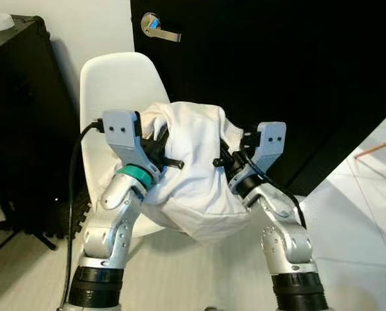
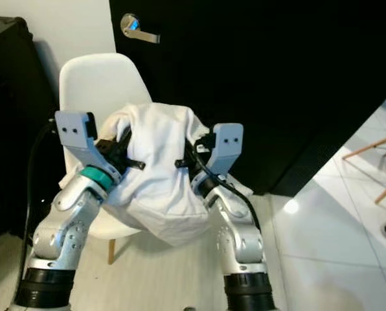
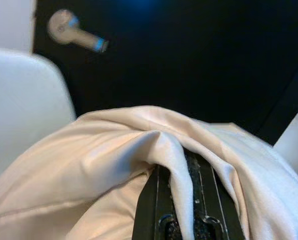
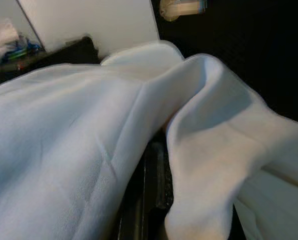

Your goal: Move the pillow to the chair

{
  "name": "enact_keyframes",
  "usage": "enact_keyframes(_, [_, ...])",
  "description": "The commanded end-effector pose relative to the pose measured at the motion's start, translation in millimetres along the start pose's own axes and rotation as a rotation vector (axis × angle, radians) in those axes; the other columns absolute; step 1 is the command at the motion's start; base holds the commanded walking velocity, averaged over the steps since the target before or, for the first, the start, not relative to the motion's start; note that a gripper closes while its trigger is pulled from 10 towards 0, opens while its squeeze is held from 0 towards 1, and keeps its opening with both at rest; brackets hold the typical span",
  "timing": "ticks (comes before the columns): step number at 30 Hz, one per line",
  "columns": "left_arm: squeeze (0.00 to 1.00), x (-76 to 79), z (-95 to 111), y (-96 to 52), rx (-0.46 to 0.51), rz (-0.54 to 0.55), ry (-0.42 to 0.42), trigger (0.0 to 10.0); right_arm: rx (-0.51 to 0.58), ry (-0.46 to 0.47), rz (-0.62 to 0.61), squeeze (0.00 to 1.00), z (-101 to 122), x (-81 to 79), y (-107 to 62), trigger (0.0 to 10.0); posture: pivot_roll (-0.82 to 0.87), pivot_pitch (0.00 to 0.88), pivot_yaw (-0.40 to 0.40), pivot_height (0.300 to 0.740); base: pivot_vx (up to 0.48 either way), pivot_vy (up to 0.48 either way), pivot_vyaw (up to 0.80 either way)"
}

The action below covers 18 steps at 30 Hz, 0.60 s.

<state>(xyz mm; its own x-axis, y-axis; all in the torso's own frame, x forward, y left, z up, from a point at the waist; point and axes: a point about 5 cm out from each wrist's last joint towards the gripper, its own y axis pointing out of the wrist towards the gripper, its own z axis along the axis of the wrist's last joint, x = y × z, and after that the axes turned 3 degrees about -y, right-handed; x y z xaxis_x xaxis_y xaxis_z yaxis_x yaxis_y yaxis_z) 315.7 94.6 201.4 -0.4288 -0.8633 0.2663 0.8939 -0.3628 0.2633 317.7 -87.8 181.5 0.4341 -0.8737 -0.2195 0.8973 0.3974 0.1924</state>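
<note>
While both pincers clamp the pillow (image 1: 193, 175), chair (image 1: 109, 84) fronts a door (image 1: 277, 78).

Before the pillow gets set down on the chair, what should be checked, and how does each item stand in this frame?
1. Pillow held from both sides: ok, left gripper and right gripper press into it.
2. Pillow clear of the floor: ok.
3. Chair directly ahead: ok, its white back rises behind the pillow.
4. Chair seat free of things: cannot tell, the pillow covers it.
5. Fabric caught on fingers: not ok, a fold drapes over the left gripper's fingers.
6. Door behind the chair shut: not ok, it stands open.
</note>
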Motion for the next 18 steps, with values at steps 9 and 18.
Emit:
enact_keyframes(9, [0.00, 27.7, -3.2, 4.4, -0.005, -0.147, 0.007, 10.0, 0.058, 0.010, 0.117, 0.00, 10.2, -26.4, 8.6, 10.0, -0.04, 0.000, -0.037, 0.740, 0.000, 0.000, 0.00])
enact_keyframes(18, [0.00, 31.2, -2.8, 3.4, 0.001, -0.177, -0.012, 10.0, 0.058, -0.015, 0.123, 0.00, 10.4, -27.1, 7.7, 10.0, -0.05, 0.000, -0.036, 0.740, 0.000, 0.000, 0.00])
